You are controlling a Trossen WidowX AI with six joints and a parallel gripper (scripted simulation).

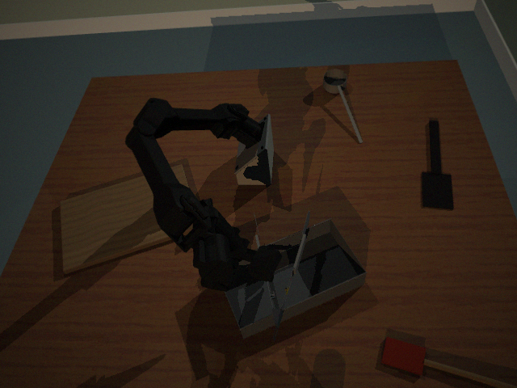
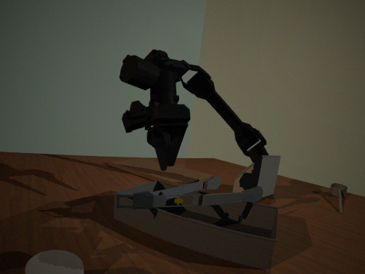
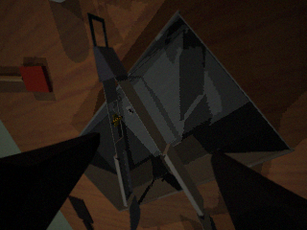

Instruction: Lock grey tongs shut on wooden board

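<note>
The grey tongs (image 1: 300, 255) (image 2: 222, 199) (image 3: 183, 184) lie spread open across the roasting tin (image 1: 325, 297) (image 2: 220, 236) (image 3: 264, 155). Their hinge end, with a dark loop, overhangs the tin's near wall in the top view, and their tips point toward the far side. One arm carries a yellow mark (image 2: 178, 201) (image 3: 116, 119). My gripper (image 2: 166, 167) (image 3: 156, 147) is open and empty, pointing down above the tongs. In the wrist view the tong arms show between and below its fingers. The wooden board (image 1: 104, 217) (image 2: 194, 172) lies left of the tin in the top view.
A pale wedge-shaped stand (image 2: 270, 173) is at the arm's base, behind the tin. A cup with a long handle (image 1: 350, 115) (image 2: 340, 201) is farther back. A black spatula (image 1: 437, 190) lies right, a red-headed tool (image 1: 403, 356) (image 3: 35, 79) front right. A white round object (image 2: 54, 265) stands near the exterior camera.
</note>
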